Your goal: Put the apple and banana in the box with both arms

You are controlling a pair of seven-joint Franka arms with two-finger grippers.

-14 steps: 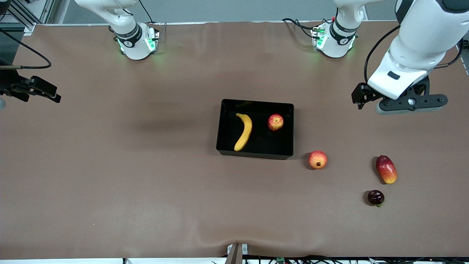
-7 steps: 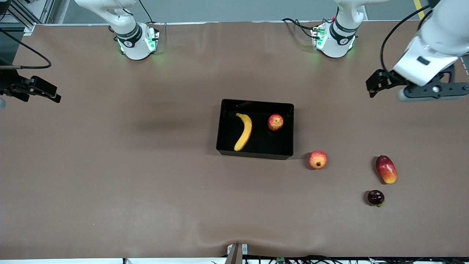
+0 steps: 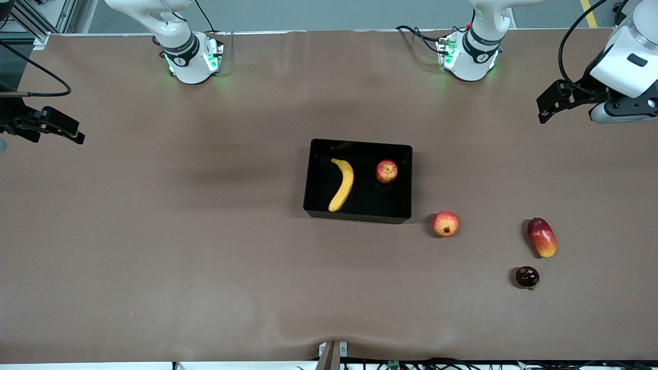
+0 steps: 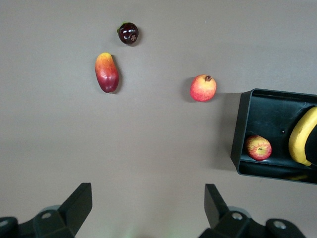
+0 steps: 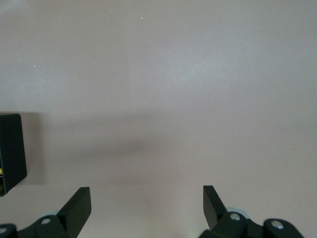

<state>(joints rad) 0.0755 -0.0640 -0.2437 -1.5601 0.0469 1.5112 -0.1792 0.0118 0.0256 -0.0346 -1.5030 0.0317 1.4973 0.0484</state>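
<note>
- Your job looks done: the banana [image 3: 342,185] and the apple [image 3: 386,171] both lie inside the black box [image 3: 360,217] at mid-worktop, the banana toward the right arm's side of the tray, the apple toward the left arm's side, apart from each other.
- Nothing of the task appears left on the worktop [image 3: 205,257]; judging from this, only parking the arms remains.
- Your left pincer [image 4: 148,208] hangs empty with its jaws spread wide, up over the bare worktop at the left arm's end, well apart from the box; its wrist view shows the box's corner with the apple and the banana's end inside.
- Your right pincer [image 5: 147,207] is likewise released and holding nothing, up over the bare worktop at the right arm's end, with only an edge of the box in its view.
- Below your left pincer, outside the box, three distractors sit untouched: a pomegranate [image 3: 445,224] near the box's corner, a mango [image 3: 542,237] and a small dark fruit [image 3: 527,277].
</note>
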